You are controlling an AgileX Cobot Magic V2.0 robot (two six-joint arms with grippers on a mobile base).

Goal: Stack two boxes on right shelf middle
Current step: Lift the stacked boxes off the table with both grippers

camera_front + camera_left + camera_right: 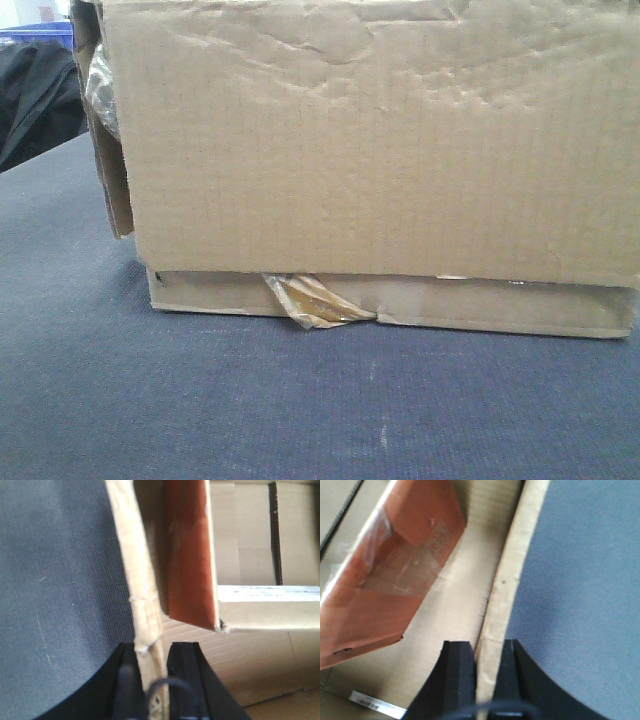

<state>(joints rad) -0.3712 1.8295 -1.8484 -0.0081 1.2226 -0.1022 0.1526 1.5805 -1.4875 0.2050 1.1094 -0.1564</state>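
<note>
A large brown corrugated box, creased and dented, fills the front view and rests on a blue-grey surface. Yellowish tape peels from its low flap edge. In the left wrist view my left gripper is shut on the box's upright wall edge, one finger inside and one outside. My right gripper is shut the same way on the opposite wall edge. A reddish-brown flap hangs inside the box. The shelf is out of view.
Something black lies at the far left beside the box, with a blue bin behind it. A white labelled strip lies on the box floor. The blue-grey surface stretches outside both walls.
</note>
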